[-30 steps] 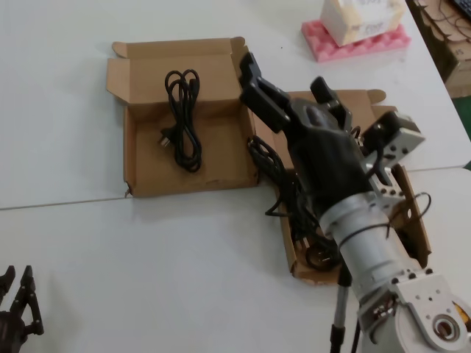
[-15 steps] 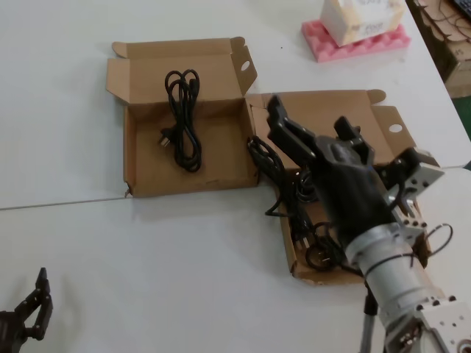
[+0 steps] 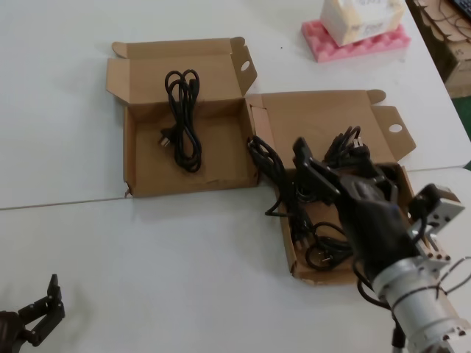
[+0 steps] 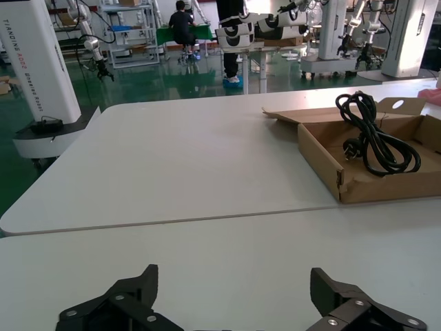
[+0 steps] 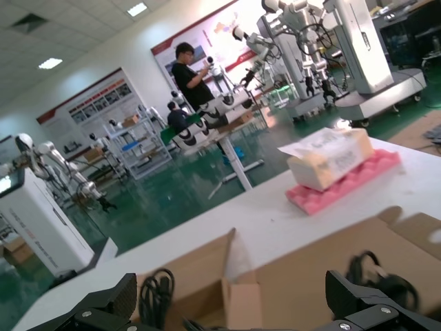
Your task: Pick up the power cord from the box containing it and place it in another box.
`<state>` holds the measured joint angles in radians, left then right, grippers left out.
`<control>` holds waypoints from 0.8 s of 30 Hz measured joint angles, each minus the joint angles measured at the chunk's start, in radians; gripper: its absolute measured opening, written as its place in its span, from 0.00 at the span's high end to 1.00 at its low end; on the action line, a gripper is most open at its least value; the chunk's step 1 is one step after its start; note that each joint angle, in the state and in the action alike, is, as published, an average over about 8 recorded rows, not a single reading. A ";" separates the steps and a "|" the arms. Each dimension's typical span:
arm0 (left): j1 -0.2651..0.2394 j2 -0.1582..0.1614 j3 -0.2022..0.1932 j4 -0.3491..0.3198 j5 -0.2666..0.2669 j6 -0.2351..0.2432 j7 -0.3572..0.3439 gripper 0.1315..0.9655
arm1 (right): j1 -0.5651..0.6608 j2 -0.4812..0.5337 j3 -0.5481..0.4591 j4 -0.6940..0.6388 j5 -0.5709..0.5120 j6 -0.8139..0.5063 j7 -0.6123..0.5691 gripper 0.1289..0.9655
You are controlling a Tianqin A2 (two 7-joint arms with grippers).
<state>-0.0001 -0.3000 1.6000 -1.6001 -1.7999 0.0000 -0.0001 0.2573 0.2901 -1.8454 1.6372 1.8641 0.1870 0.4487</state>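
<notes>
- Above the right-hand brown cardboard box [image 3: 324,118], the right gripper [image 3: 318,170] hovers with fingers spread, holding nothing.
- Inside the left-hand brown cardboard box [image 3: 224,165] lies the thin black looped power cord [image 3: 184,121], untouched.
- Near the table's edge, the left gripper [image 3: 40,318] waits, fingers apart.
- Risk: the tangled black cords [image 3: 294,198] beneath could snag the fingers.

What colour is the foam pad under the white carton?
Pink foam pad; the head view shows it best.
</notes>
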 joint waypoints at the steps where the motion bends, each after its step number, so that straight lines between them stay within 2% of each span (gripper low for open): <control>1: 0.000 0.000 0.000 0.000 0.000 0.000 0.000 0.36 | -0.008 0.000 0.008 -0.001 -0.002 -0.006 0.000 0.00; 9: 0.000 0.000 0.000 0.000 0.000 0.000 0.000 0.16 | -0.074 0.003 0.071 -0.011 -0.018 -0.054 0.000 0.00; 18: 0.000 0.000 0.000 0.000 0.000 0.000 0.000 0.04 | -0.147 0.006 0.140 -0.021 -0.037 -0.107 0.000 0.00; 24: 0.000 0.000 0.000 0.000 0.000 0.000 0.000 0.02 | -0.197 0.008 0.188 -0.028 -0.049 -0.143 0.000 0.00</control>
<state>0.0000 -0.3000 1.6000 -1.6000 -1.7999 0.0000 0.0000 0.0603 0.2977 -1.6575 1.6087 1.8150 0.0438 0.4487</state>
